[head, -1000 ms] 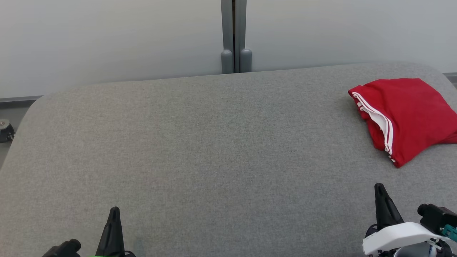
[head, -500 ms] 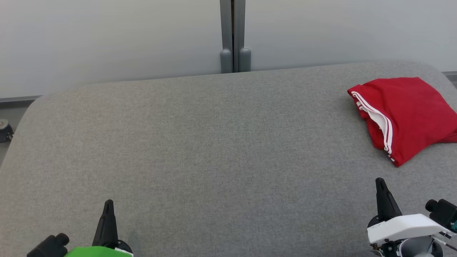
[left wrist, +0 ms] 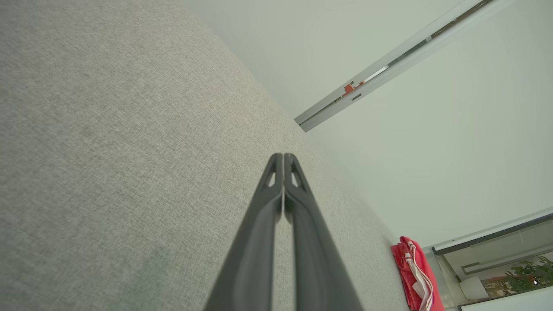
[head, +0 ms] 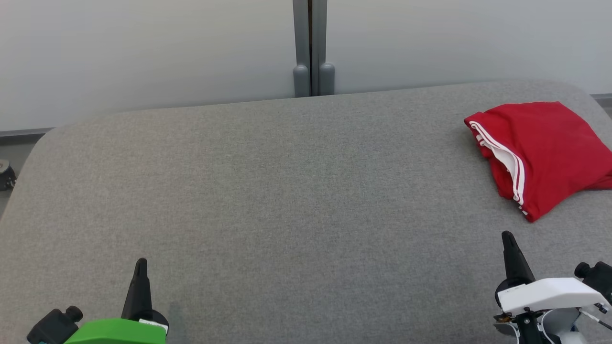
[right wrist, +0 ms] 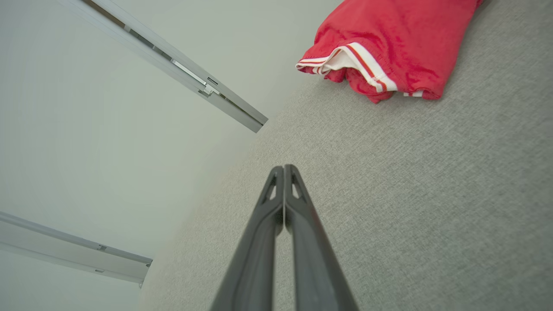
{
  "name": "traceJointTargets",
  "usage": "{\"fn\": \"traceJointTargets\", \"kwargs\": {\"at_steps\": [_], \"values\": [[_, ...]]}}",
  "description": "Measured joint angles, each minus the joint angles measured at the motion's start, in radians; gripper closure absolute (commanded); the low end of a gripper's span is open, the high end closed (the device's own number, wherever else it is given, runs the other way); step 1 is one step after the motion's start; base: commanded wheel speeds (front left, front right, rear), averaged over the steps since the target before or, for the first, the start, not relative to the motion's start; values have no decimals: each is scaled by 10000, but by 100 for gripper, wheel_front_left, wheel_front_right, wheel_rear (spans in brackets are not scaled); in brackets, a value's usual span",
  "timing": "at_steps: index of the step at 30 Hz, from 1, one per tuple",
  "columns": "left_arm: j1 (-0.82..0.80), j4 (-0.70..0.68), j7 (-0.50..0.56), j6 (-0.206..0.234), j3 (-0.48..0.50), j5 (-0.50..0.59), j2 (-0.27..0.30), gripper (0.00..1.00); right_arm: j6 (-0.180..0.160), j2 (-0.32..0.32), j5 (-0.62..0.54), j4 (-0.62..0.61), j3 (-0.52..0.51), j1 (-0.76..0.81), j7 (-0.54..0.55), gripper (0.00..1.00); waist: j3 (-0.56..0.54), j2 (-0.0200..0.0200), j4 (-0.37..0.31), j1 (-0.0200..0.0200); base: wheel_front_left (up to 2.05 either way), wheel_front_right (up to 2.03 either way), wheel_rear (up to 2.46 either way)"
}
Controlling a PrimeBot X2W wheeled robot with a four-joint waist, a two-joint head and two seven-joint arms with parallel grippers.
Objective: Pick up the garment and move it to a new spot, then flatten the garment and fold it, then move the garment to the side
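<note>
At the lower left of the head view, the left gripper [head: 140, 263] is pointing up the frame over the grey woven-fabric tabletop [head: 287, 200]. Its two long dark fingers are pressing together into a single point and holding nothing. A bright green plastic cover [head: 119, 332] is sitting at its base on the bottom edge. In the left wrist view those fingers [left wrist: 263, 224] are meeting along their length, with the grey cloth running beneath them.

At the lower right of the head view, the right gripper [head: 508, 236] is likewise pointing up the frame, its fingers closed on each other and empty. A white moulded housing [head: 550, 294] is lying behind it.

Further up, at the right edge of the head view, the folded red fabric garment with white striped trim [head: 550, 143] is lying on the tabletop. It is well apart from the right gripper and is partly running out of the frame. Its striped hem is facing the middle of the table.

Beyond the table's rounded far edge, a plain pale wall [head: 143, 48] is rising along the top of the frame. A grey vertical metal post [head: 311, 48] is standing at the upper centre.
</note>
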Motion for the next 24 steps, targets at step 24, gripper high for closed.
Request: {"fn": "traceJointTargets", "kwargs": {"at_steps": [24], "values": [[-593,194,704,-40,295,-2571,27,100,-6,-8,2989,59,-79,-437,711,100,40,0,-57,0,0,0,0]]}}
